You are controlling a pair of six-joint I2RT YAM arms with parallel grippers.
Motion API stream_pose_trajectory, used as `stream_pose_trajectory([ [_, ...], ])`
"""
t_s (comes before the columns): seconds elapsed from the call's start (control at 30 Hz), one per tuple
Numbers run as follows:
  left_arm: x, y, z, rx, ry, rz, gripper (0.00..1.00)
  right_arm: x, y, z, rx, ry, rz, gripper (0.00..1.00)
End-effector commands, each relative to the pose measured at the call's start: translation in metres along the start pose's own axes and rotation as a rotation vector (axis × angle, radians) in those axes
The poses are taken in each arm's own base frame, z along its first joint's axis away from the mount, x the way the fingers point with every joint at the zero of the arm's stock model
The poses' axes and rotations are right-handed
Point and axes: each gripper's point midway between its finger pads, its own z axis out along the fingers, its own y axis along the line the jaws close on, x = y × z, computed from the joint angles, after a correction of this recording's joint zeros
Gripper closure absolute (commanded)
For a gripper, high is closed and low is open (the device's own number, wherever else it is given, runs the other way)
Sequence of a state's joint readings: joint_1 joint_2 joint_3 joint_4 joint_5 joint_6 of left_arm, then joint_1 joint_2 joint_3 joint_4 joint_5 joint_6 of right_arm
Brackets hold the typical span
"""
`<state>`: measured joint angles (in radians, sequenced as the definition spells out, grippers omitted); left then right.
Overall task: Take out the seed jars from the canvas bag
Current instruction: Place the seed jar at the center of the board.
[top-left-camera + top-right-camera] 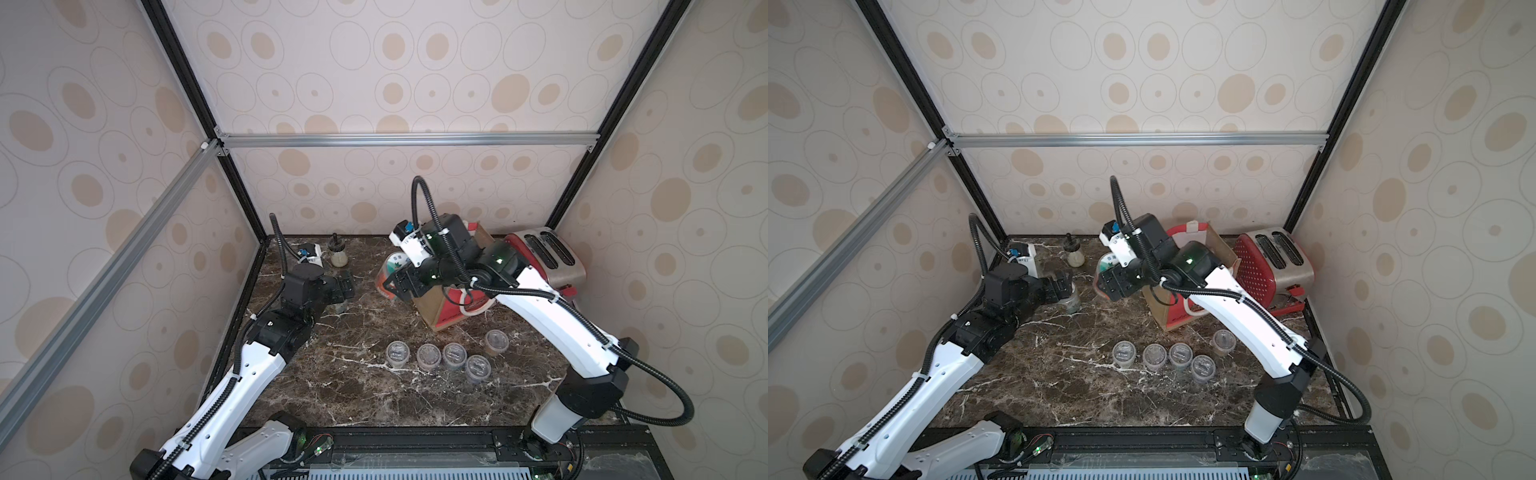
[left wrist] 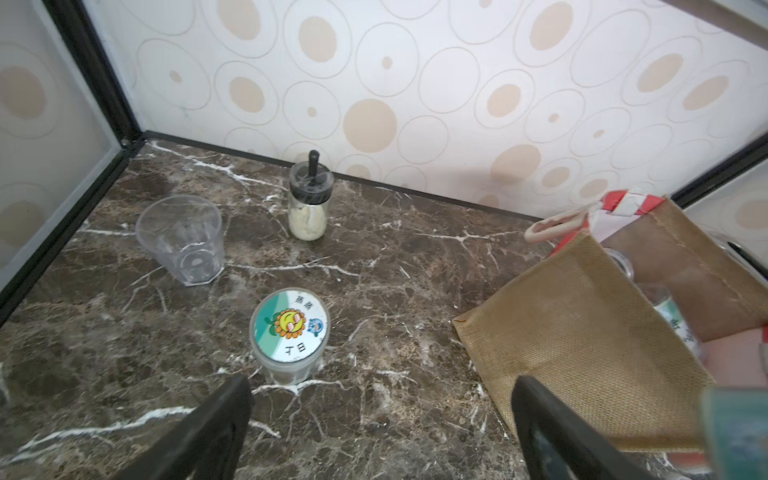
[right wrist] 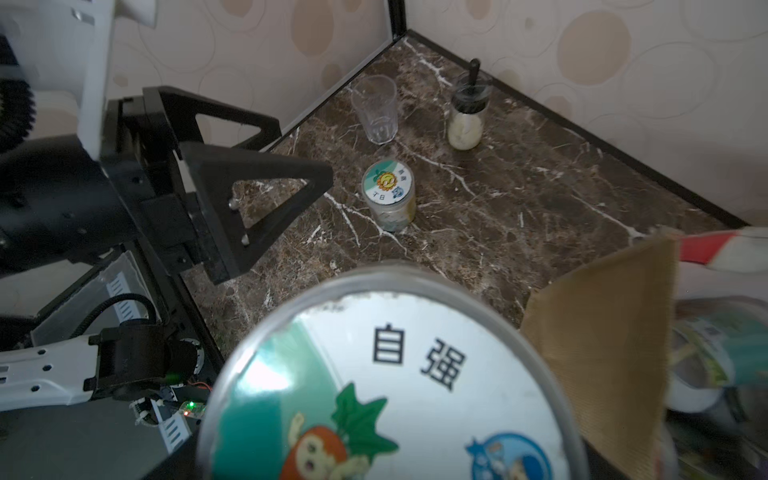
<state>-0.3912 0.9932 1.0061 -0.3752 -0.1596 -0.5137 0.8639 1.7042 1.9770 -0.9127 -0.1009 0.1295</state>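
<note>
Well, the right claw (image 1: 395,286) had its two fingers closed around a tall carrot-lid jar (image 3: 395,386). It held the jar just beside the canvas bag (image 1: 436,309), on the side that faced the left arm. The jar's lid sat so close to the right wrist camera that it filled much of that view.

The left claw (image 2: 382,386) was wide open and held nothing. A sunflower-lid jar (image 2: 289,328) stood upright on the bench (image 1: 332,395) just past its fingertips, out from the bag on that same side.

The bag leaned over a little, and more seed jars (image 3: 706,353) lay inside it, partly hidden by its tan wall.

Five short jars (image 1: 454,356) with clear lids stood on the bench near the bag, on the side closest to the robot. Four were in a loose row and one stood closer to the bag.

A shaker (image 1: 337,253) with a black knob and a clear cup (image 2: 183,241) stood farther from the bag, past the sunflower-lid jar. A red toaster (image 1: 544,253) stood just beside the bag on its other side.
</note>
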Motion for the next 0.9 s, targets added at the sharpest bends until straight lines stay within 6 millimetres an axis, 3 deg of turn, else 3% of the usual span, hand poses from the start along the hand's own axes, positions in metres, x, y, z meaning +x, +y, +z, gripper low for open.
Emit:
stream_pose_trajectory([
  [0.0, 0.004, 0.011, -0.005, -0.008, 0.01, -0.036, 0.02, 0.005, 0.002, 0.044, -0.001, 0.027, -0.016, 0.25],
  [0.3, 0.01, 0.028, -0.011, -0.03, 0.0, -0.058, 0.02, 0.038, -0.035, 0.164, 0.144, 0.147, -0.008, 0.25],
  [0.6, 0.012, 0.024, -0.008, 0.009, 0.011, -0.077, 0.02, 0.051, -0.054, 0.253, 0.199, 0.18, 0.015, 0.25],
  [0.67, 0.013, 0.024, -0.007, 0.014, 0.015, -0.079, 0.02, 0.056, -0.055, 0.267, 0.191, 0.191, 0.016, 0.25],
  [0.7, 0.013, 0.023, -0.007, 0.018, 0.017, -0.08, 0.02, 0.047, -0.053, 0.27, 0.185, 0.169, 0.014, 0.23],
  [0.77, 0.014, 0.022, -0.007, 0.022, 0.02, -0.082, 0.02, 0.049, -0.055, 0.275, 0.185, 0.178, 0.016, 0.15],
  [0.87, 0.012, 0.019, -0.006, 0.033, 0.025, -0.08, 0.02, 0.046, -0.054, 0.267, 0.186, 0.191, 0.014, 0.03],
])
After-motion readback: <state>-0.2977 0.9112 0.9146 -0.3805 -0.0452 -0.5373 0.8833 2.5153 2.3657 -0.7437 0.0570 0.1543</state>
